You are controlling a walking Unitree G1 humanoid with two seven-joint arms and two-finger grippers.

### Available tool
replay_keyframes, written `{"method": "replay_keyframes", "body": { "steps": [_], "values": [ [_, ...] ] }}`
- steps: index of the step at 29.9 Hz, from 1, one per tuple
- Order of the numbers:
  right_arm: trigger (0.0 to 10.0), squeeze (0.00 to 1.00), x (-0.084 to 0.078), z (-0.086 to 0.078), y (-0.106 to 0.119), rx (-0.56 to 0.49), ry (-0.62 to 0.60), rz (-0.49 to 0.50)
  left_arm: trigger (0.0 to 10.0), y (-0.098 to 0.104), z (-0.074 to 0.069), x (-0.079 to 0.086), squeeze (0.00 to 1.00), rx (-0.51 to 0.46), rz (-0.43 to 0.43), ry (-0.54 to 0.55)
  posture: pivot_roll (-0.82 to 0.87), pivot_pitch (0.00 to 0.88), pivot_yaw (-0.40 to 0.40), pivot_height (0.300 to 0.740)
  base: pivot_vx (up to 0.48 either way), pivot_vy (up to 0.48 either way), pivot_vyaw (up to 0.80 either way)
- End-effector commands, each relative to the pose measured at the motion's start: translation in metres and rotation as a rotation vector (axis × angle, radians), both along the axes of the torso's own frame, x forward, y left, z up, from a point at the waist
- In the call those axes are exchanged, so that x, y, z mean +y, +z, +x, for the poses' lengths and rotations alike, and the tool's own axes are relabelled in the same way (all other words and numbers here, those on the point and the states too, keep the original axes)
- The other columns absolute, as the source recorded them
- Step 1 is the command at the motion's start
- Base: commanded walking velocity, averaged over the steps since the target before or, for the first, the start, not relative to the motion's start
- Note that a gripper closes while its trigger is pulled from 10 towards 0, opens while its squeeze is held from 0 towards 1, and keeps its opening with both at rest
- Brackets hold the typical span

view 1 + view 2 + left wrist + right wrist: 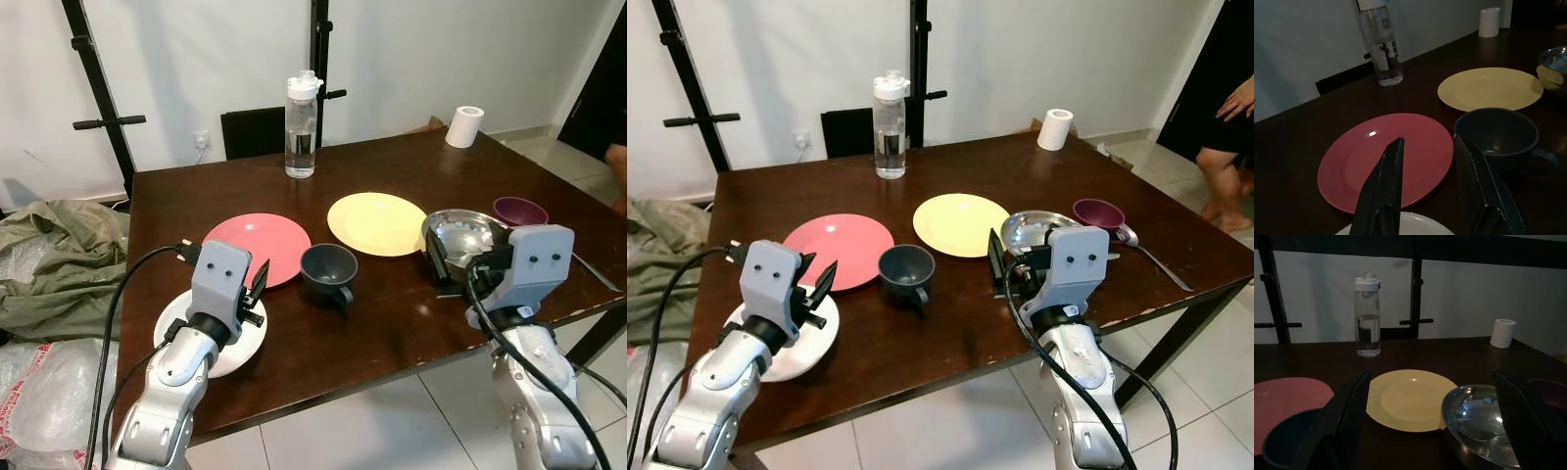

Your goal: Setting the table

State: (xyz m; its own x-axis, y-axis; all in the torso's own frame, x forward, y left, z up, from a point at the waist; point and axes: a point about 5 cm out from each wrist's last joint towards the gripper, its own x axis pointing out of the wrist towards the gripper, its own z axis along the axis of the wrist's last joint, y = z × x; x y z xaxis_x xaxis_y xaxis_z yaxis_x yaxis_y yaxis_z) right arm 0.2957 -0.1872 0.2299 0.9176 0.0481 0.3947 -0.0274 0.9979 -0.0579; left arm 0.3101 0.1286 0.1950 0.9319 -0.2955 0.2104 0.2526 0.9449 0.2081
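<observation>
You are holding the left gripper [257, 289] just above the white plate [230, 354] at the near left edge of the tabletop [392, 323], with its jaws released and nothing between them. In the left wrist view they are pointing over that plate's rim toward the red plate [1383, 159] just beyond, which suggests you are lining up for one of these two plates.

Your right gripper [1435, 418] is hovering at the near right, jaws spread wide and empty, framing the steel bowl [460, 238] and the yellow plate [377, 222] behind it. That wide spread looks suited to the bowl's rim, though this is only a guess.

The tableware is lying bunched along the near half of the tabletop rather than spread to seats, so the setting seems to be at an early stage. The dark mug [328, 271] is standing upright between the red and yellow plates, handle turned toward the near edge, and it is looking empty. The steel bowl is reflecting the room, and you cannot tell if anything is lying inside. A purple bowl [520, 210] is sitting just beyond it on the right, with what may be a utensil beside it. At the far side, the water bottle [302, 125] is standing partly filled, lid on, and a paper roll [464, 126] is standing near the far right corner.
</observation>
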Motion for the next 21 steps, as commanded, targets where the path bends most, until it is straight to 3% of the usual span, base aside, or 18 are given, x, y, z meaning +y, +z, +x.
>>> {"method": "replay_keyframes", "body": {
  "steps": [1,7,12,16,18,21],
  "values": [
    [10.0,0.00,-0.002,0.000,-0.003,0.001,-0.019,0.012,10.0,0.000,0.003,0.005,0.00,0.005,0.003,0.009,0.02,0.047,0.090,0.740,0.000,0.000,0.00],
    [10.0,0.00,-0.015,0.002,0.005,-0.020,-0.052,-0.004,10.0,0.011,0.014,0.004,0.00,-0.017,-0.044,0.019,0.00,0.026,0.091,0.740,0.000,0.000,0.00],
    [10.0,0.00,-0.019,0.004,0.009,-0.024,-0.060,0.003,10.0,0.012,0.013,0.002,0.00,-0.012,-0.048,0.000,0.00,0.027,0.091,0.740,0.000,0.000,0.00],
    [10.0,0.00,-0.013,0.007,0.006,0.042,0.027,-0.018,10.0,0.002,0.015,0.014,0.00,0.110,-0.129,0.015,0.02,0.011,0.097,0.740,0.000,0.000,0.00],
    [10.0,0.00,-0.012,0.011,0.005,0.055,0.032,-0.032,10.0,0.000,0.019,0.014,0.00,0.138,-0.079,-0.008,0.03,0.010,0.085,0.740,0.000,0.000,0.00],
    [10.0,0.00,-0.016,0.018,0.016,0.008,-0.002,0.013,10.0,0.018,0.026,0.010,0.00,0.057,-0.050,-0.033,0.03,0.011,0.082,0.740,0.000,0.000,0.00]
  ]
}}
